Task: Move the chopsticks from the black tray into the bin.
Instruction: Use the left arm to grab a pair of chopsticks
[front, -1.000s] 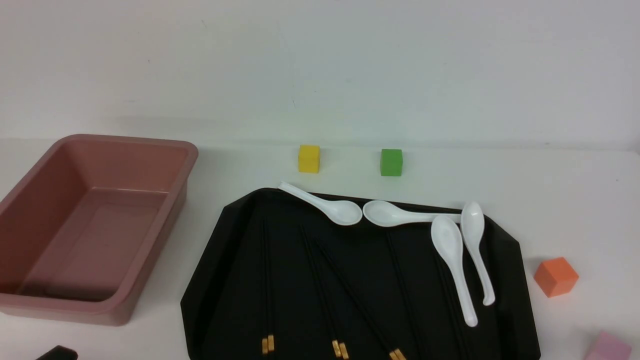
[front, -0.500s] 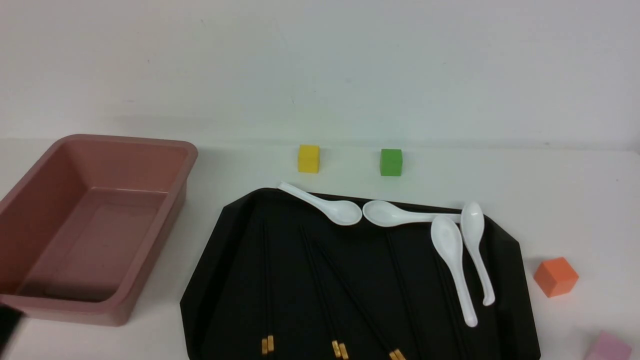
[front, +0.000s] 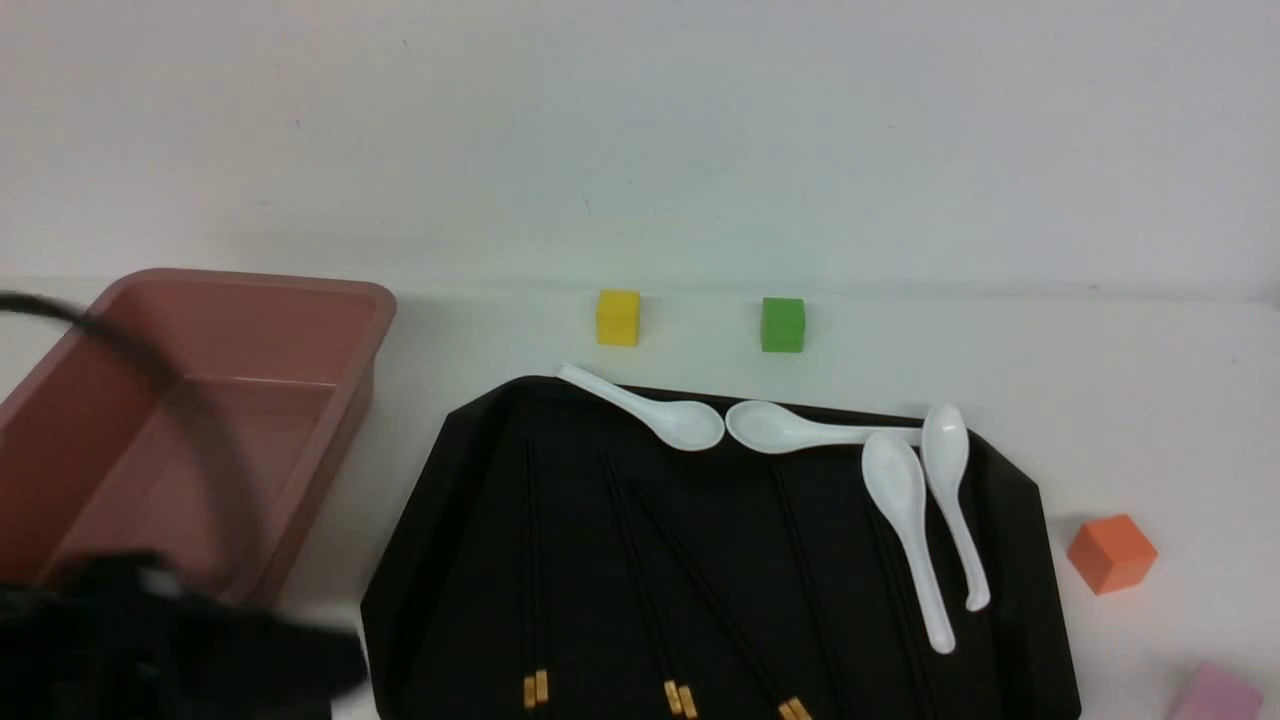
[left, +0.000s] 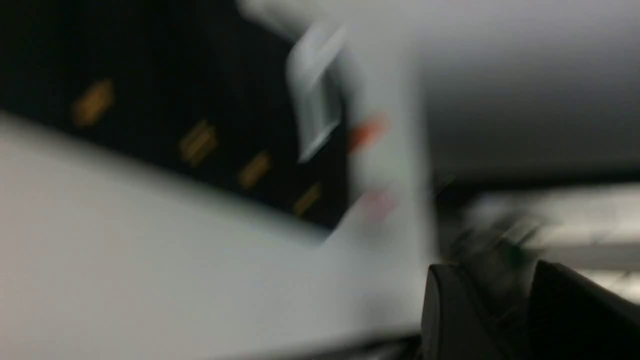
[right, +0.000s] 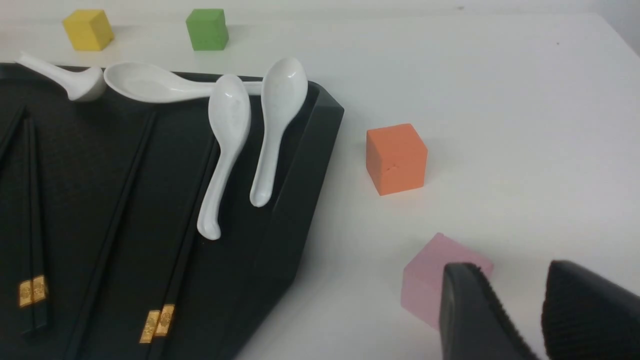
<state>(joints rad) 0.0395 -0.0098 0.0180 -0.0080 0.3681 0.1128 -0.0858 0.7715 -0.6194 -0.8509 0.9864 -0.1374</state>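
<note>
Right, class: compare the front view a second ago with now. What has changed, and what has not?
The left arm has swung in at the lower left, blurred, in front of the bin, its cable arching over it. Nothing was grasped or let go. The chopsticks, white soup spoons and black tray stayed put.

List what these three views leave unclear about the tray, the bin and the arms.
Front view: the chopsticks on the black tray run off the bottom edge, so their count is uncertain.
Front view: the blurred left arm covers the near corner of the bin.
Left wrist view: motion blur leaves little on the tray readable beyond the gold chopstick bands and the white spoons.
Right wrist view: the right claw hides part of the pink cube.
</note>
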